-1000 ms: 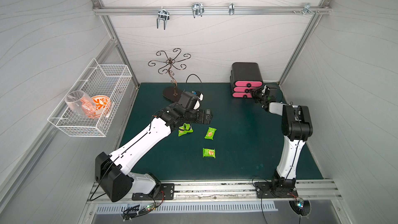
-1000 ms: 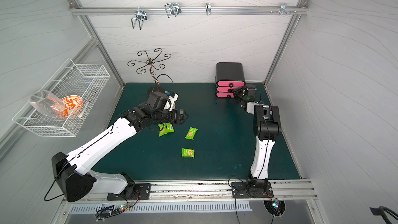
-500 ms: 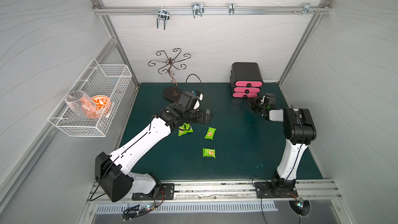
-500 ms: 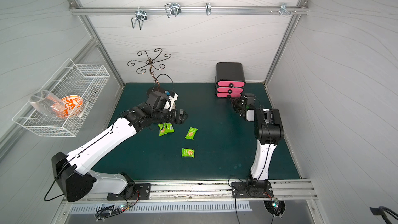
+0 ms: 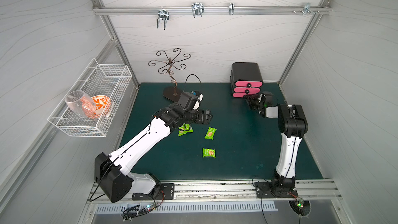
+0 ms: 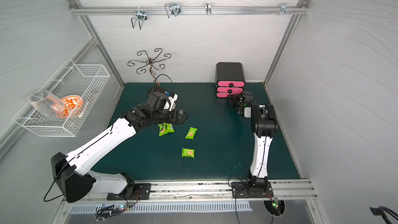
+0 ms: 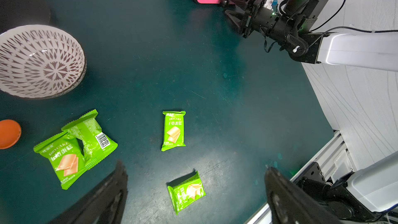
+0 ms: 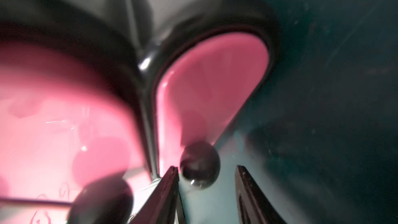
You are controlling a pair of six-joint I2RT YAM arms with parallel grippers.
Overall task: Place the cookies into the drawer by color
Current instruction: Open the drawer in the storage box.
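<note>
The right end effector (image 8: 206,167) stood with jaws parted around the lowest knob (image 8: 199,164) of the drawer (image 5: 245,72), clamping nothing, with bare desk (image 5: 237,147) behind it. The left end effector (image 7: 195,167) gaped wide and empty above four green cookies (image 7: 173,130), two of them overlapping, all well apart from the drawer.

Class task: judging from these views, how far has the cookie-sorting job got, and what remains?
Done: nothing that shows; the drawer shows three pink fronts that look closed, contents hidden. In hand: the right hand stands open around the bottom knob without gripping it; the left hand hovers open and empty above the mat. Left: four green cookies lie on the mat.
</note>
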